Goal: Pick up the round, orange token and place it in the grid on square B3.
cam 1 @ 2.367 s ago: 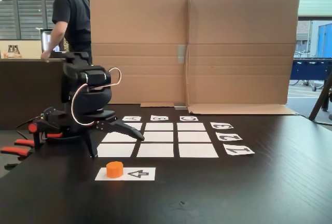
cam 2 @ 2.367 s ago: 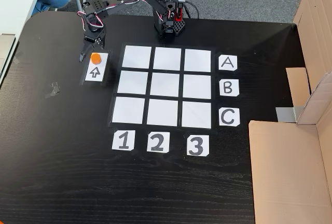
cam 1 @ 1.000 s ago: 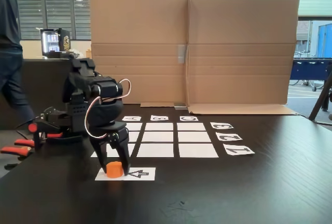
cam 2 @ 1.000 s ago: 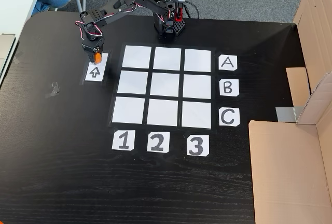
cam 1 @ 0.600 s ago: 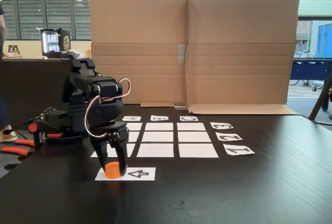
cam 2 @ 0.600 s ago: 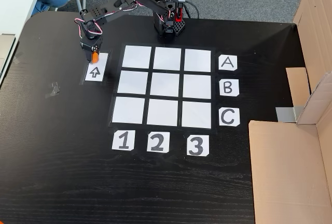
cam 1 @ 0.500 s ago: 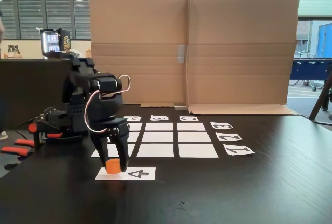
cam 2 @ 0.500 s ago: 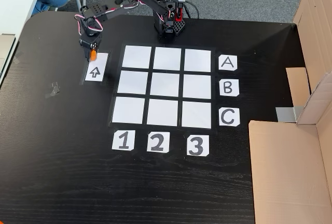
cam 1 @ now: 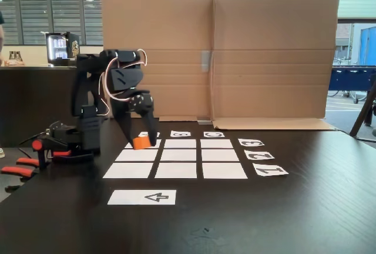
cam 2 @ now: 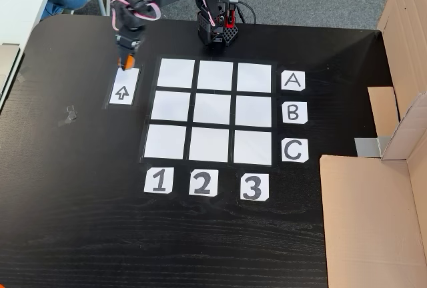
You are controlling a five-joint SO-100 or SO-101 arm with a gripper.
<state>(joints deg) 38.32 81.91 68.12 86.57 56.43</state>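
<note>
The orange token hangs in the air above the table, with my gripper shut on it and pointing down. From above, the token and gripper hover over the far end of the arrow card, left of the grid. In the low fixed view the token appears in front of the grid's A column. Square B3 is the middle rectangle of the right column seen from above, and it is bare. In the low fixed view, square B3 is the far middle rectangle.
A tall cardboard wall stands behind the table; more cardboard lies at the right edge from above. The arm's base sits beyond row A. Letter cards and number cards border the grid. Orange clamps lie at the left.
The gripper came down around the token on the arrow card and shut on it. It has since lifted the token well above the card and swung it toward the grid's A side.
</note>
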